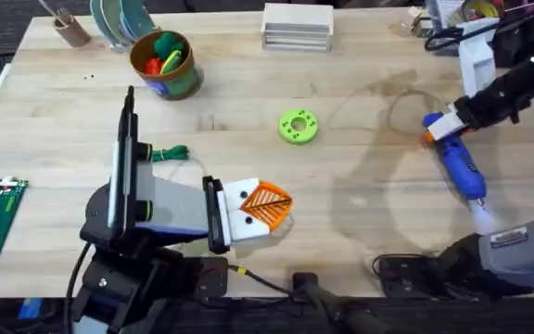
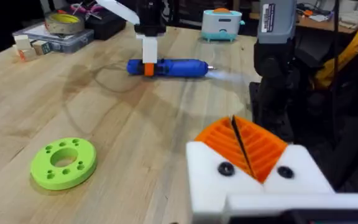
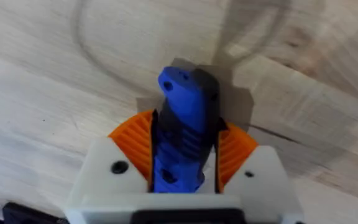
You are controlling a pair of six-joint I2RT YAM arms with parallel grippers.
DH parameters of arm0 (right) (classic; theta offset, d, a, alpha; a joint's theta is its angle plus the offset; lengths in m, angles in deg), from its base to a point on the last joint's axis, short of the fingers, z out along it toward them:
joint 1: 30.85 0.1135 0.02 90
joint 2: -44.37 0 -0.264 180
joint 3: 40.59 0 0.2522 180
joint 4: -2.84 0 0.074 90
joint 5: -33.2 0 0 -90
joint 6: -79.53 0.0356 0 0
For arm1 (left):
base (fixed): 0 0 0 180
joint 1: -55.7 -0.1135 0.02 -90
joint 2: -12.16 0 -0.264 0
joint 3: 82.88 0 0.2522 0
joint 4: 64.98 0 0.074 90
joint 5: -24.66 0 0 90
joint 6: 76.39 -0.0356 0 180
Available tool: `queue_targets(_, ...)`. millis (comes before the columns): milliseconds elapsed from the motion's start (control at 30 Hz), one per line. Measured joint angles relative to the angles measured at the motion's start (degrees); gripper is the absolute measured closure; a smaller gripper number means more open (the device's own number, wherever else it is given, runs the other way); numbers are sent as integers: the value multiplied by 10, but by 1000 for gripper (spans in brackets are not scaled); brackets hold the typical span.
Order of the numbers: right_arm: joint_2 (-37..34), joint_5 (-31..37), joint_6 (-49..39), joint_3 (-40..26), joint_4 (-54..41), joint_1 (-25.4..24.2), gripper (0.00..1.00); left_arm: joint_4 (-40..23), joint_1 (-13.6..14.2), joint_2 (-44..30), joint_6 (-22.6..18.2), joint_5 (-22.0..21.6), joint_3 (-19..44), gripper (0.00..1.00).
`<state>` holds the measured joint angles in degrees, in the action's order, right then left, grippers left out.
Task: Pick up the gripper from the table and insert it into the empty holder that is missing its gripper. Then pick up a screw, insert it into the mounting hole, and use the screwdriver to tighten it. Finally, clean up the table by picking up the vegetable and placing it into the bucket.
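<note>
1. The right gripper (image 1: 440,128) is closed on the rear end of the blue screwdriver (image 1: 462,167); in the right wrist view its orange ribbed pads (image 3: 135,142) press the blue body (image 3: 182,134) from both sides.
2. The screwdriver lies flat on the table (image 1: 360,213) at the right side, with its bit end pointing toward the near edge.
3. The left gripper (image 1: 269,206) rests low near the front middle of the table. Its two orange pads (image 2: 241,144) are pressed together, with just a thin dark line between them, and it holds nothing.
4. The green vegetable (image 1: 168,154) lies on the wood just beside the left arm, on the far side.
5. The green round disc with holes (image 1: 298,126) lies near the table's middle, well apart from both grippers.
6. The bucket (image 1: 164,63) stands toward the far left, with colourful toy pieces inside.
</note>
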<state>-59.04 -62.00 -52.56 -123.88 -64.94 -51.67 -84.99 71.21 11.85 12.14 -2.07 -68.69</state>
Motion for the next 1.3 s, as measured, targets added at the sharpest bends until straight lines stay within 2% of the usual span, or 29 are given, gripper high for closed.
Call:
queue_targets(500, -4, -3, -1, 0, -2, 0, 979, 1, 0, 0, 0, -5, 0, 990)
queue_targets(1300, 4, -4, -2, 0, -9, 0, 971, 1, 0, 0, 0, -5, 0, 990)
